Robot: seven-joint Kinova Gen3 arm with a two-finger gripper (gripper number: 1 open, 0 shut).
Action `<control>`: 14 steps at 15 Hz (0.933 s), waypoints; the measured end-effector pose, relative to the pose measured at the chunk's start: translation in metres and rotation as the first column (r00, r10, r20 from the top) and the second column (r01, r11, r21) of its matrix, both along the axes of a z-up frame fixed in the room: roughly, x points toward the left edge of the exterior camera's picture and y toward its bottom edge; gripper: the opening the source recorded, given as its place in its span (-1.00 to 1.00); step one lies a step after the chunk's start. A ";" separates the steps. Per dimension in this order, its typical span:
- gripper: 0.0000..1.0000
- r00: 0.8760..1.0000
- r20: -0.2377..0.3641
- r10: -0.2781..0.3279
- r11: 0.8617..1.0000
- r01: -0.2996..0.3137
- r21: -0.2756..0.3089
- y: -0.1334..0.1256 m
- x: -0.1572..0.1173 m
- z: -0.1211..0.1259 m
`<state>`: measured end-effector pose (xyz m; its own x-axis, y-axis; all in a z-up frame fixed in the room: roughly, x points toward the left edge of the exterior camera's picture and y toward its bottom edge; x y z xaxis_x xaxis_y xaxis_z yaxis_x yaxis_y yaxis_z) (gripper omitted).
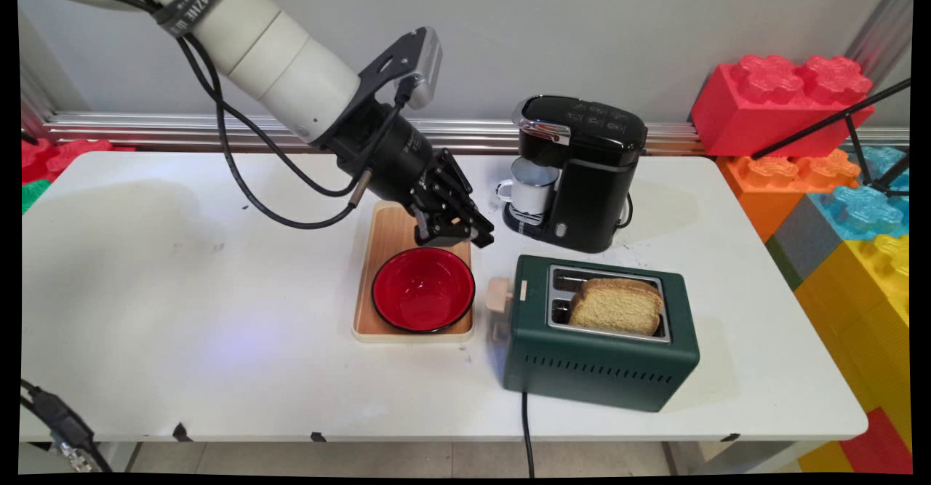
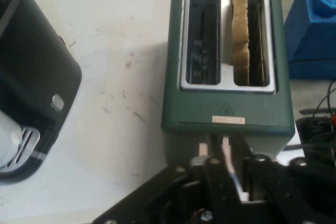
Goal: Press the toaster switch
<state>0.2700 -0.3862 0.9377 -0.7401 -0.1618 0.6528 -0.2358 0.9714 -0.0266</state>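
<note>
One bread slice (image 1: 617,305) stands in green toaster (image 1: 600,339); gripper (image 1: 454,234), fingers slightly apart, empty, hovers beside its lever (image 1: 499,297), over tray's (image 1: 385,230) far edge.

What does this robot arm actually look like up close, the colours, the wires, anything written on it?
The arm is made of thick, round white segments. A dark strap with pale lettering wraps its upper part. Thin black cables hang from it in loops. A black bracket carries a small silver box. The arm ends in a black cylindrical wrist and a black two-finger gripper.
</note>
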 end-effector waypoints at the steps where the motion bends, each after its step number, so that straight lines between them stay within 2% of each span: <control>1: -1.00 1.000 -0.014 -0.001 1.000 0.001 -0.003 -0.001 0.002 -0.002; 9: -1.00 0.992 -0.127 -0.010 1.000 0.009 -0.010 -0.004 0.024 -0.027; 14: -1.00 0.979 -0.202 -0.035 0.999 0.031 -0.022 -0.006 0.033 -0.051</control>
<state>0.3033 -0.3925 0.8867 -0.5974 -0.1259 0.7920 -0.2058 0.9786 0.0003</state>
